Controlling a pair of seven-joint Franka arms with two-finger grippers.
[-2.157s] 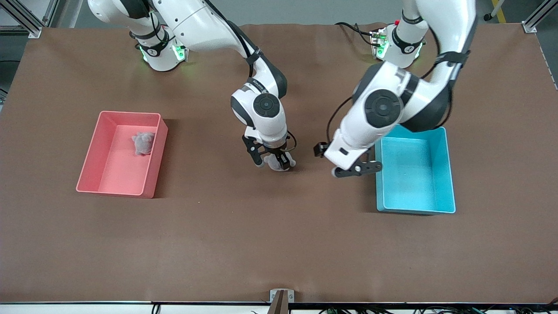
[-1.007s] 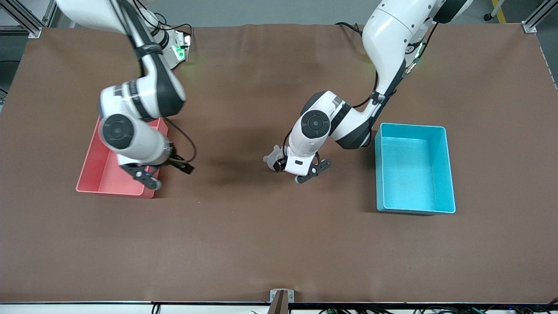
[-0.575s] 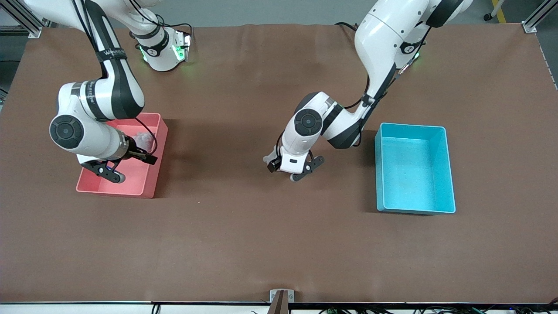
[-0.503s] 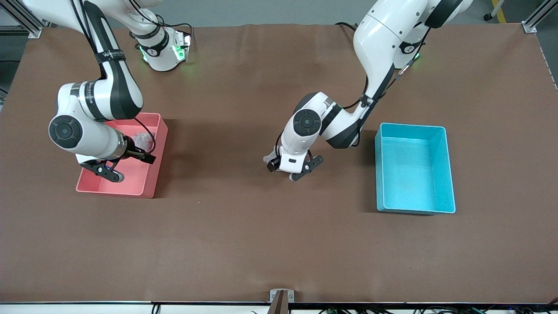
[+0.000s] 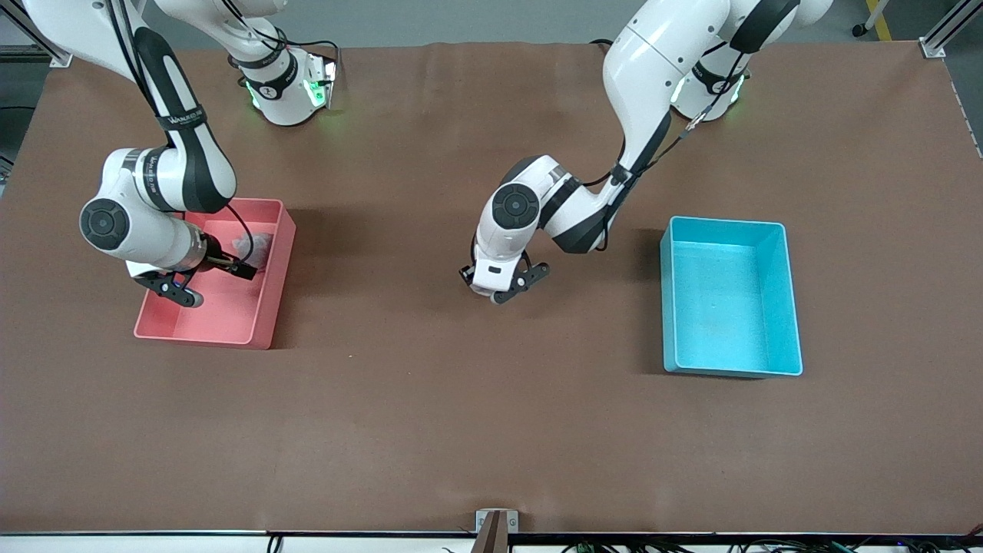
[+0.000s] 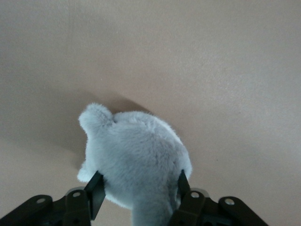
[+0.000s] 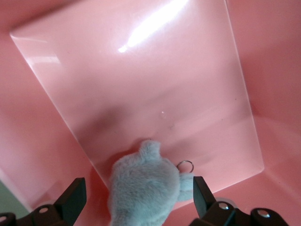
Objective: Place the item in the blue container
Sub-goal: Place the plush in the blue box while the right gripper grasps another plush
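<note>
Pink bin (image 5: 273,307) at nine o'clock on the brown table (image 5: 461,430), toward the right arm's end, long walls running twelve to six. Low over its inside, the right gripper (image 5: 207,283), reached down from the base at eleven o'clock, jaws spread about as wide as possible and gripping nothing. Between those open fingers (image 7: 70,200) in the right wrist view, a second grey plush (image 7: 141,188) lying on the pink floor, a small metal ring (image 7: 185,165) at its edge; in the front view that same plush (image 5: 257,242) tucked against the bin's wall toward three o'clock, near the twelve o'clock corner. At the table's centre, well apart from both bins, the left gripper (image 5: 503,288), arm bent down from the base at one o'clock, wrist housing hiding the toy from the high camera. Seen from the left wrist instead: grey plush toy (image 6: 136,150), rounded and furry, one small ear sticking out, shadow thrown on the brown surface under it, black fingers (image 6: 96,190) partly closed and still closing around its two flanks, not yet gripping it. Whether lifted clear of the table or resting on it, impossible to tell. At three o'clock, toward the left arm's end, the blue container (image 5: 791,307), upright, smooth cyan walls and rounded corners, well apart from the toy.
</note>
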